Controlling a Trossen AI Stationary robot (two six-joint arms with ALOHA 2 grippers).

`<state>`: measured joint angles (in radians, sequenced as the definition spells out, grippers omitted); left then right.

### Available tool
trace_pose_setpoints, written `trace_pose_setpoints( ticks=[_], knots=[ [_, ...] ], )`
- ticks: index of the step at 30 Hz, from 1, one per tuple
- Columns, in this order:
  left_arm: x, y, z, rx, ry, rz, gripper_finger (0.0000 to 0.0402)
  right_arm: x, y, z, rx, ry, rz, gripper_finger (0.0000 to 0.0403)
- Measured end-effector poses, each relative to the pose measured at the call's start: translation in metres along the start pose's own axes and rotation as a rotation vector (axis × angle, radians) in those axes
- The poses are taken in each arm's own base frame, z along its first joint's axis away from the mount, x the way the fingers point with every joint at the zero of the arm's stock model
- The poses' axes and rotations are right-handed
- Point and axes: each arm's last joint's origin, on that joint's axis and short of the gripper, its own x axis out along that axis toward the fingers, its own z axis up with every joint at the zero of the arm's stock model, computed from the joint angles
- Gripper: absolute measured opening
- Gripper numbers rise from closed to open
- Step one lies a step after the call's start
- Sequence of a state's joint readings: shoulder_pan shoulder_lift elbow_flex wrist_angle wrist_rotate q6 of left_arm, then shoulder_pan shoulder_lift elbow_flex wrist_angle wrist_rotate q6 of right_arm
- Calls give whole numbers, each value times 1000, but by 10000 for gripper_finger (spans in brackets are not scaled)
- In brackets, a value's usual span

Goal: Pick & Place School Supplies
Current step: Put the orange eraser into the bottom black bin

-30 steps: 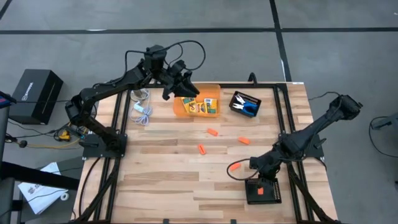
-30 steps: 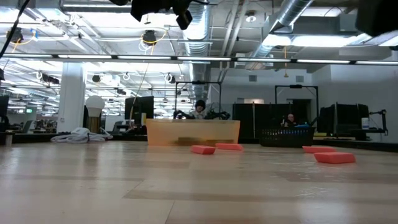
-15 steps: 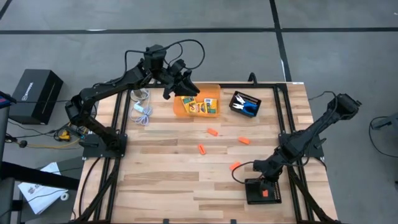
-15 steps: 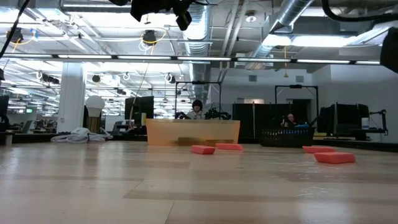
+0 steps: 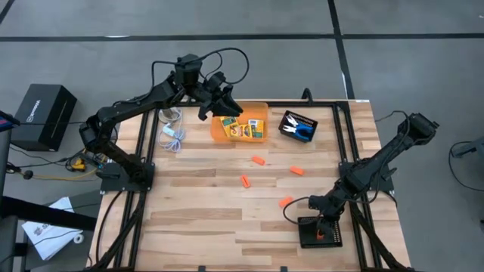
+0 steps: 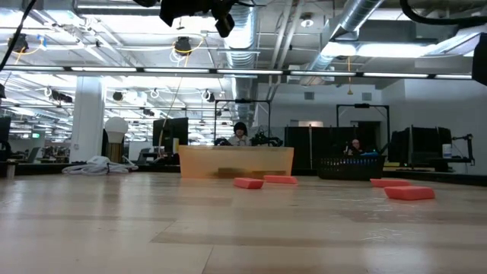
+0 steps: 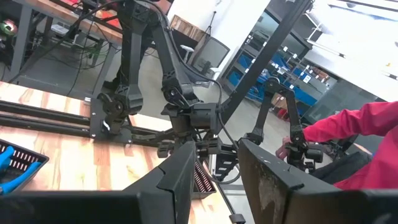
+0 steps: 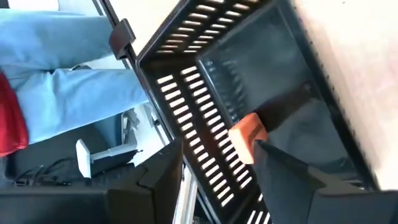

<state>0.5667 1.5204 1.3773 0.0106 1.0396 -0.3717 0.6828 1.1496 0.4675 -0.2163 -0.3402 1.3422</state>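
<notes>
My right gripper (image 8: 214, 149) hangs open, slanting down into the black ribbed tray (image 5: 333, 240) at the near right. One orange stubby piece (image 8: 249, 134) lies in that tray at one fingertip. Several more orange pieces (image 5: 259, 160) (image 5: 285, 202) lie loose on the wood. My left gripper (image 7: 217, 149) is open and level, held high over the far edge beside the translucent orange bin (image 5: 219, 130), which holds yellow-and-green boxes (image 5: 246, 130). Blue-handled scissors (image 5: 302, 133) lie in a second black tray (image 5: 291, 117) right of the bin. My right gripper has one fingertip (image 8: 264, 152) right at the orange piece's near end (image 8: 252, 146); I cannot tell whether it touches. The piece rests on the tray's floor, not between the fingers.
A white cable and small items (image 5: 172, 136) lie at the far left. Black frame rails (image 5: 344, 151) run along both sides of the table. A person in jeans (image 8: 62, 62) sits beyond the near-right edge. Open wood lies in the middle and near left.
My right gripper has sunk toward the near edge, carrying an orange piece down into the near-right black tray, where the piece now lies. The loose pieces on the wood have stayed in place.
</notes>
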Motion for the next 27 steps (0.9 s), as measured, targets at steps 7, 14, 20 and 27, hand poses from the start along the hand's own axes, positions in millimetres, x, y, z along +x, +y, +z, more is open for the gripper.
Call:
trace_pose_setpoints(
  ticks=[7, 14, 20, 27],
  knots=[
    [0, 0, 1, 2, -3, -1, 117, -5, -2, 17, -26, -95, 13, 171],
    [0, 0, 1, -13, -13, 12, 117, -19, -7, 47, -47, -243, 49, 157],
    [3, -1, 1, -16, -18, 26, 117, -45, 6, 84, -156, -514, 281, 152],
    [3, -1, 1, -17, -19, 30, 117, -69, -2, 108, -181, -688, 316, 145]
  ],
)
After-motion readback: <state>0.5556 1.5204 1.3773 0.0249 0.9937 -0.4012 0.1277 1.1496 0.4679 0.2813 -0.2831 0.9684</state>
